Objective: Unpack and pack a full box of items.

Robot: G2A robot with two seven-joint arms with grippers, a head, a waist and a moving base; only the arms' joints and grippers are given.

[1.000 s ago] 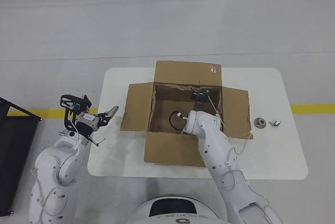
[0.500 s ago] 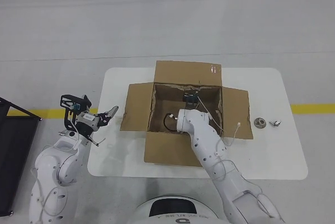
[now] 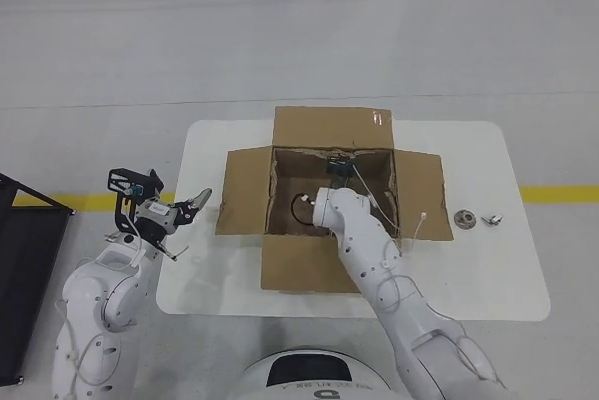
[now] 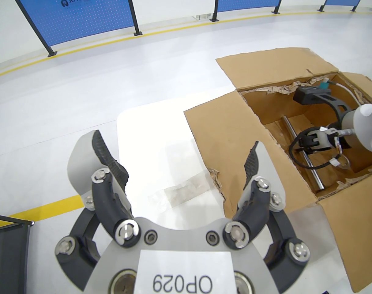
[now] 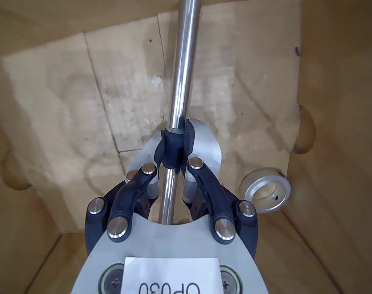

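- Centrally, we see a brown cardboard box [image 3: 334, 128] standing open on a white table [image 3: 479, 280] with rounded corners. All four flaps are folded outward and the torn paper edges are visible along the rim.
- We mark the right gripper [image 5: 175, 137] inside the box, low over its floor. Its dark pads [image 5: 173, 146] are pressed together around a polished steel rod [image 5: 182, 62], which they clamp partway along its length.
- We note that the rod runs on past the fingertips across the box floor. Its far end reaches the fold where the floor meets a wall. The left wrist view shows the same rod [image 4: 314, 172] lying slantwise in the box [image 4: 274, 62].
- We find a silver metal ring [image 5: 264, 189] with a small side hole on the box floor. It is close to a side wall, just beside the right gripper and apart from the rod.
- We place the left gripper [image 3: 194, 203] over the table's left edge, near the box's left flap but not touching it. Its two fingers stand wide apart with nothing between them [image 4: 176, 142].
- We observe a strip of clear tape [image 4: 179, 189] stuck flat on the table [image 4: 149, 142] between the left gripper and the box.
- We record a round grey metal disc [image 3: 466, 218] and a small shiny metal piece [image 3: 493, 219] on the table to the right of the box, just beside one another.
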